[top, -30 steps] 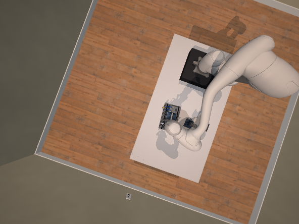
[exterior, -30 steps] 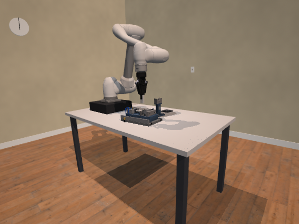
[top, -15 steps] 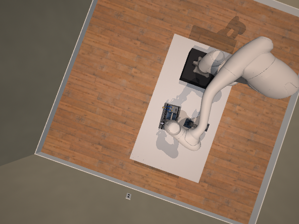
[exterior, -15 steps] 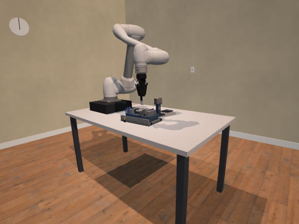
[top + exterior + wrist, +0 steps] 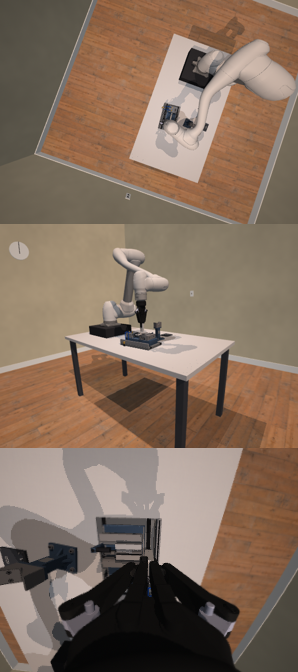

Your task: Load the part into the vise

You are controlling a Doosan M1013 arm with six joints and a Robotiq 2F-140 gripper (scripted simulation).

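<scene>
The black two-finger gripper (image 5: pixel 145 564), fingers pressed together on nothing, hangs over the blue-and-grey vise (image 5: pixel 141 339), probably to nudge the pale block part (image 5: pixel 124 549) lying between its jaws.

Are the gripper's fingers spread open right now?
No: in the wrist view the gripper has its fingers pressed together above the vise.

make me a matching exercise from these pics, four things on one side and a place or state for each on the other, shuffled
Things:
1. gripper
2. vise
3. V-block
4. black pedestal

Places or states:
A. under the arm's foot, at the far end of the table
B. fingers shut, hanging above the vise
C. raised on a blue post beside the vise
D. directly below the gripper

Pairs: 1-B, 2-D, 3-C, 4-A
</scene>
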